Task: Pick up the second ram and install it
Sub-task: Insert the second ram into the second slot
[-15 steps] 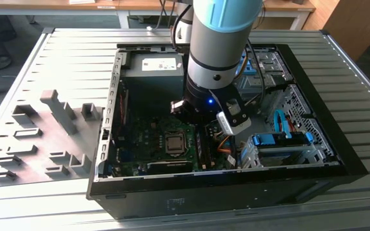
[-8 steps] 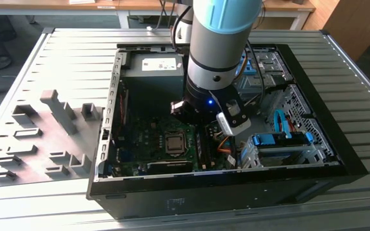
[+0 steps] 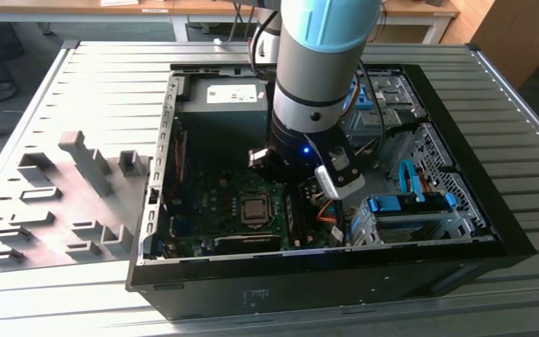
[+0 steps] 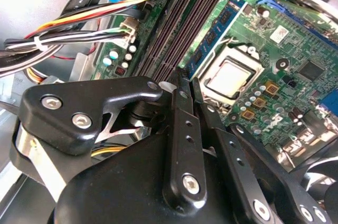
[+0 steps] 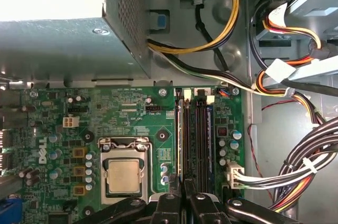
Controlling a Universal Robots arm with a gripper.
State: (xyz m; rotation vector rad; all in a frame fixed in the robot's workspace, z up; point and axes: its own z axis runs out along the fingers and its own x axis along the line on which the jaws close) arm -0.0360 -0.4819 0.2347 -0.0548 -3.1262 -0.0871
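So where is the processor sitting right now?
In the exterior view the processor sits on the motherboard inside the open case, with the memory slots just to the exterior view's right of it.

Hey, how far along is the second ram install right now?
Apparently done: the pick-up, since the gripper is inside the case over the memory slots, away from the grey fixture blocks. In hand: its fingers are shut, tips at the slots' end, and a blue-green memory board stands in the slot beside the processor. Left: I can't tell whether that board is fully seated.
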